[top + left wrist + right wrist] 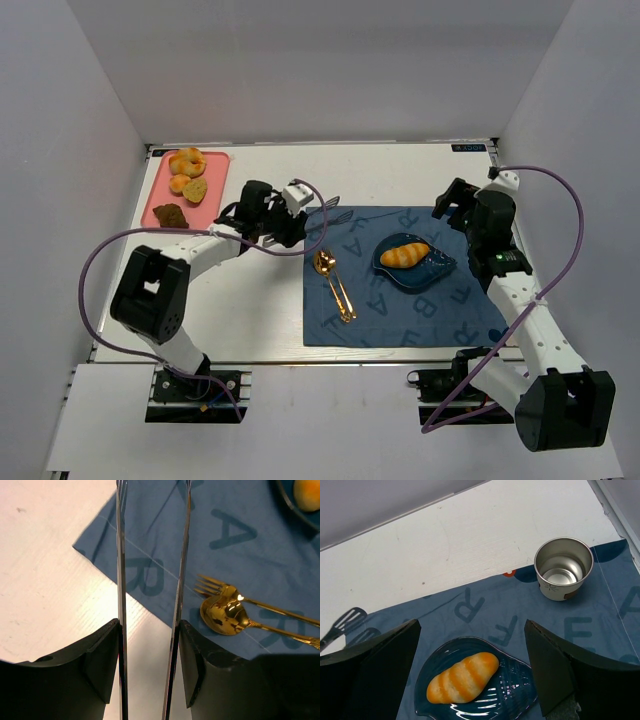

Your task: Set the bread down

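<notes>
The bread (pixel 404 255), a small oval roll with a golden-orange striped crust, lies on the blue shell-shaped dish (pixel 432 272) on the blue placemat. In the right wrist view the bread (pixel 462 677) lies in the dish (pixel 515 695) below and between my fingers. My right gripper (pixel 452 205) (pixel 471 625) is open and empty, above the dish's far right side. My left gripper (pixel 292 226) (pixel 149 625) holds metal tongs (pixel 121 570), whose two blades reach over the placemat's left corner. The tongs hold nothing.
A gold fork and spoon (pixel 335 283) lie on the placemat (pixel 420 320) left of the dish. A steel cup (pixel 563 574) stands on the mat's far right. A pink tray (pixel 157 197) at the back left holds round buns (pixel 187 161) and a dark brown chunk (pixel 171 215).
</notes>
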Action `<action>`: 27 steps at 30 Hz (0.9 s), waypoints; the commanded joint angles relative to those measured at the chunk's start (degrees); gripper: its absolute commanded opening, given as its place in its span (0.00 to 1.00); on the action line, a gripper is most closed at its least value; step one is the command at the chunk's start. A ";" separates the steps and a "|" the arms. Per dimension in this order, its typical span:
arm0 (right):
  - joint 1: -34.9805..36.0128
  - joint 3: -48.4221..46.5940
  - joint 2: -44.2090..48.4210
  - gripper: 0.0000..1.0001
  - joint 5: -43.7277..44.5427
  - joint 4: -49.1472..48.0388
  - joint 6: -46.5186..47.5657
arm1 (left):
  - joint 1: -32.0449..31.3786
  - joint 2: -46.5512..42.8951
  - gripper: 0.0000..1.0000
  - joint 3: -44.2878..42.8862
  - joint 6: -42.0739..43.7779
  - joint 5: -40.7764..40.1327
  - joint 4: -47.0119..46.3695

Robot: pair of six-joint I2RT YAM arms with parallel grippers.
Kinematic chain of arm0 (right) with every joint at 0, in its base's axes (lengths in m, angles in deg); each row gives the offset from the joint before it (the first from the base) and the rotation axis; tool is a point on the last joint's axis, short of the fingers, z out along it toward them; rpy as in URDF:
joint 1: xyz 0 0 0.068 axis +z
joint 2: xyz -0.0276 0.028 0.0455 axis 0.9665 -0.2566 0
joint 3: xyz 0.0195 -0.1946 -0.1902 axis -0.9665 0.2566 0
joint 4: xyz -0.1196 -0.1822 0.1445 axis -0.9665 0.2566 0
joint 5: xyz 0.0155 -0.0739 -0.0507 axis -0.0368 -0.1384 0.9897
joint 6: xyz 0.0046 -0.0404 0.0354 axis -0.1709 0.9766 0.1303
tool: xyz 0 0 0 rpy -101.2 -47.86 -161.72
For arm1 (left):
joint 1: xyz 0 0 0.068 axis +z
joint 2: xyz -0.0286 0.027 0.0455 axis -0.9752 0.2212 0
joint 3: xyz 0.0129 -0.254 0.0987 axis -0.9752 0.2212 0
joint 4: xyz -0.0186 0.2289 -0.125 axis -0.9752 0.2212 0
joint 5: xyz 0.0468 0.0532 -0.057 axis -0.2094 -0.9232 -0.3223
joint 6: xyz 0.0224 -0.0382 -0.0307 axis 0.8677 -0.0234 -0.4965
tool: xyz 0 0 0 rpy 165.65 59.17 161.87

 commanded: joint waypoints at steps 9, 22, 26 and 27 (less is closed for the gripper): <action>-0.24 0.59 0.85 0.90 0.65 -3.19 1.49 | 0.27 4.55 0.59 -0.11 2.19 1.21 -1.34; -0.15 0.50 0.76 0.90 0.65 -3.19 1.57 | 0.27 8.15 0.68 -0.11 3.24 -1.52 -0.20; -0.33 0.76 0.76 0.90 0.83 -3.19 1.57 | 0.27 8.15 0.78 -0.11 3.24 -1.52 0.42; -0.15 0.68 0.76 0.90 0.83 -3.19 1.57 | 0.27 8.15 0.80 -0.72 3.24 -1.52 0.94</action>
